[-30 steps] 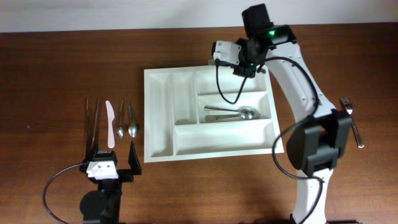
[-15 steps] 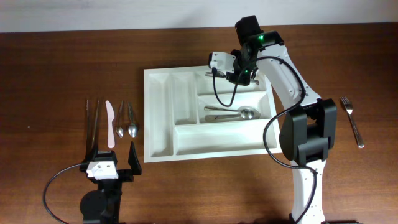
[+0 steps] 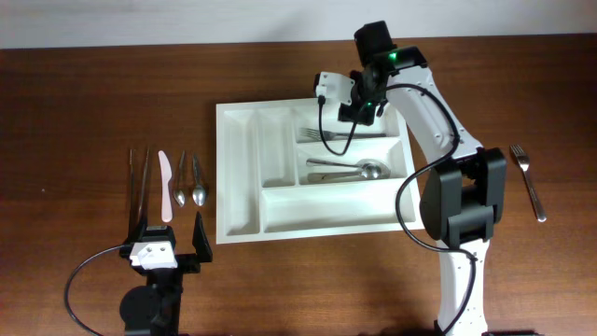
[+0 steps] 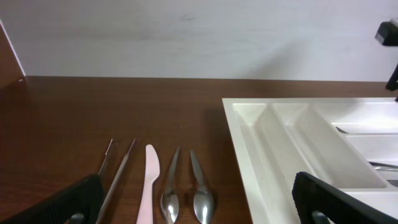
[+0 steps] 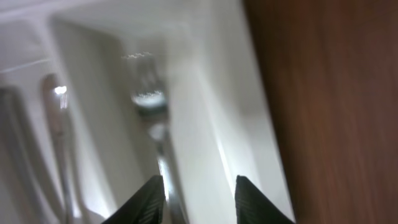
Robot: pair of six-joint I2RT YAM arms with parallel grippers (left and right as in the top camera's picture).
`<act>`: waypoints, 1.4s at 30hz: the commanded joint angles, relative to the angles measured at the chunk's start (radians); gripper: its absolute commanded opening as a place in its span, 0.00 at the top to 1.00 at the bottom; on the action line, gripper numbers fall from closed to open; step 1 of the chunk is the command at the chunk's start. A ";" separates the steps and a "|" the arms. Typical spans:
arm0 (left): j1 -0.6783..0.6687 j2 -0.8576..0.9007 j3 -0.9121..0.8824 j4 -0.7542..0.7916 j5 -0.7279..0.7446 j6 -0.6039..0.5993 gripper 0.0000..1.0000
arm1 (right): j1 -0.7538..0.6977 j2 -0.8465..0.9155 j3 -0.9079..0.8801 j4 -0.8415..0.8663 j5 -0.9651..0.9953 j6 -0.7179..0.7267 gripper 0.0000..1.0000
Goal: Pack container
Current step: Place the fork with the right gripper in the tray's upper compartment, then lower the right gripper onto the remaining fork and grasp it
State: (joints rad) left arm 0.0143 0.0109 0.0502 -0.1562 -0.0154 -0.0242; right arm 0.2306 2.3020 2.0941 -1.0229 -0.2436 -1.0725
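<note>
The container [image 3: 225, 168], a white tray with two narrow upright and three long horizontal compartments, sits mid-desk with a fork [image 3: 347, 135] in its rearmost one. The right gripper [image 5: 196, 186] hangs over that fork, jaws apart. The left gripper [image 3: 170, 230] gapes wide near the desk's front edge.

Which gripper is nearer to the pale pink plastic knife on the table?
Left. The left gripper is close to the pale pink plastic knife; the right gripper is far away, above the top compartment of the white plastic tray.
</note>
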 commanded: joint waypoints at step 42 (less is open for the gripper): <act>0.000 -0.004 -0.007 0.003 -0.007 -0.010 0.01 | -0.851 -0.084 -0.423 0.133 0.122 0.446 0.38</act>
State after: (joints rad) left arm 0.0143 0.0109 0.0502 -0.1562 -0.0158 -0.0242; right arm -0.6247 2.2105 1.7123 -0.9173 -0.0998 -0.6289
